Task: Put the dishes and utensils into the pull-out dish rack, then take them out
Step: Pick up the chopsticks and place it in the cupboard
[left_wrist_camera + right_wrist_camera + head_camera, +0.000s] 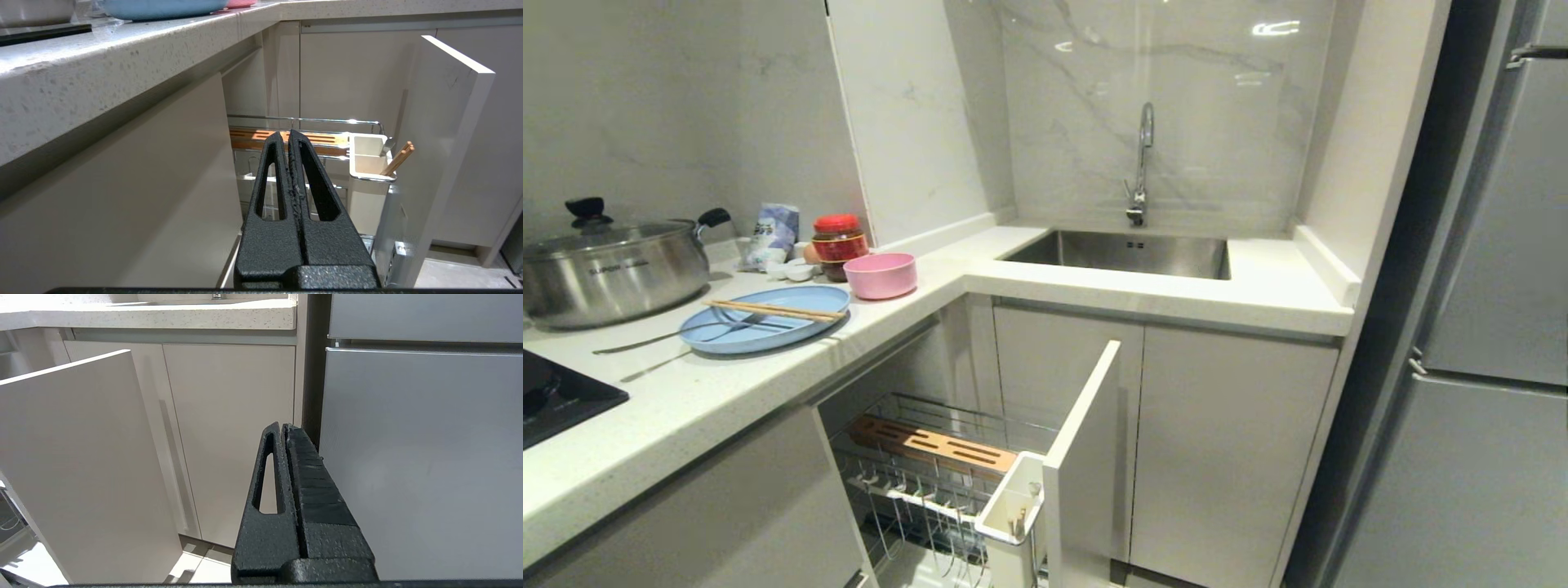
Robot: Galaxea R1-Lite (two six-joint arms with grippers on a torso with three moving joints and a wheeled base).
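Both grippers, left [289,134] and right [282,426], are pinched shut, empty, below the counter edge [122,69]. Chrome wire rack [947,482] stands pulled out; flat blue plate [768,327], chopsticks [776,310], matte pink bowl [880,274] sit on the counter.

**Surfaces and finishes around the open dish rack**

The countertop [1094,290] is showing a pale speckled stone, smooth with a soft sheen. The wall behind [1176,122] is gleaming as glossy veined marble. The sink [1127,253] is looking like brushed steel and the faucet [1143,155] polished chrome. The plate [768,327] and bowl [880,274] are reading as matt, smooth ware. The chopsticks [776,310] are looking like bare light wood, the fork [645,339] shiny metal. The pull-out dish rack [931,482] is showing chrome wire, a wooden strip [931,445] and matt panelling. The left gripper [290,136] is showing rough, grainy black.
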